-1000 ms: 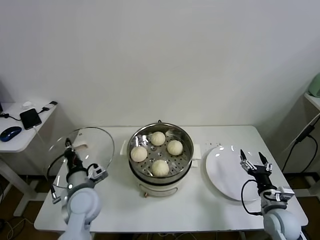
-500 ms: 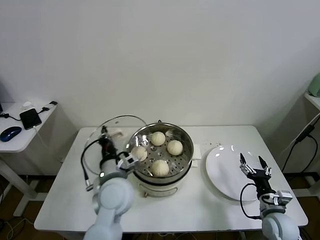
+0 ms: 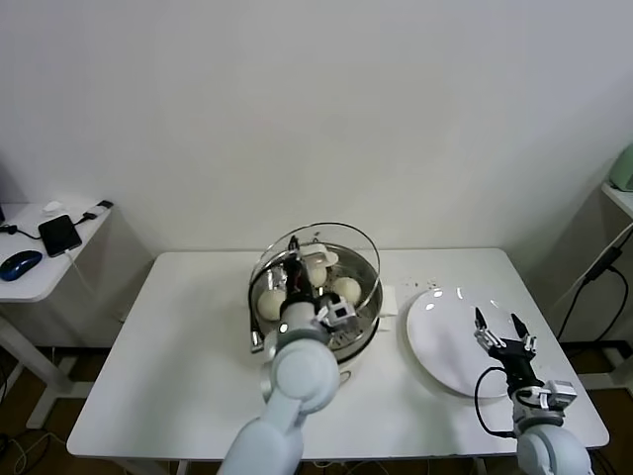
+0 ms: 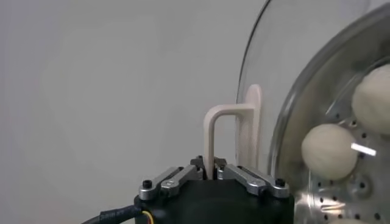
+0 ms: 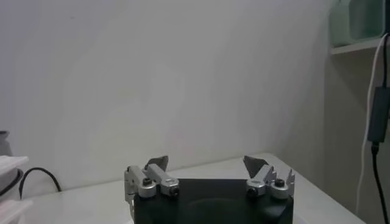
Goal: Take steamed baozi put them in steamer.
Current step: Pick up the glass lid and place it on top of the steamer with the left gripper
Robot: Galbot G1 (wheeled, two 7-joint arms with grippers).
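The steamer stands mid-table on its white pot base. Steamed baozi lie in its basket; three show through the glass, one on the left, one at the back and one on the right. My left gripper is shut on the white handle of the round glass lid and holds the lid tilted over the steamer. In the left wrist view two baozi lie on the perforated floor beside the lid's edge. My right gripper is open and empty over the white plate.
A side table at the left holds a phone and a blue mouse. A shelf with a green object stands at the far right, with a cable hanging below it.
My left arm has carried the glass lid from the table's left side rightward to over the steamer. The right gripper has sunk slightly.
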